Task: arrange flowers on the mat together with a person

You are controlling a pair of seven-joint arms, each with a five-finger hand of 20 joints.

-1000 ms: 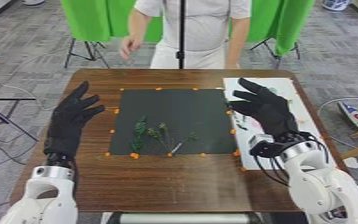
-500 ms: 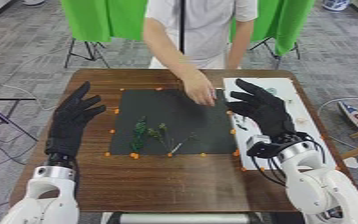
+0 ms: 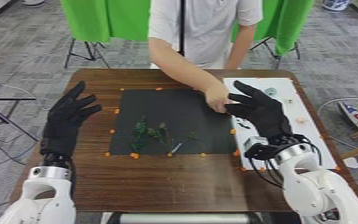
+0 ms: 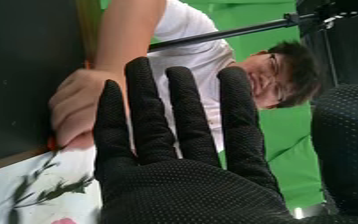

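Green leafy sprigs point(image 3: 140, 136) laid on flat black mat point(image 3: 175, 112), brown wooden tabletop point(image 3: 158, 185). Grey carpeted floor point(image 3: 33, 52), green cloth point(image 3: 87, 22) behind. Black-gloved left robot hand point(image 3: 65, 117), right robot hand point(image 3: 266, 111) held fingers spread.

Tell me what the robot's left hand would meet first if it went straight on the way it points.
Probably the green cloth beyond the table, if the left hand clears the far edge; its height is hard to judge.
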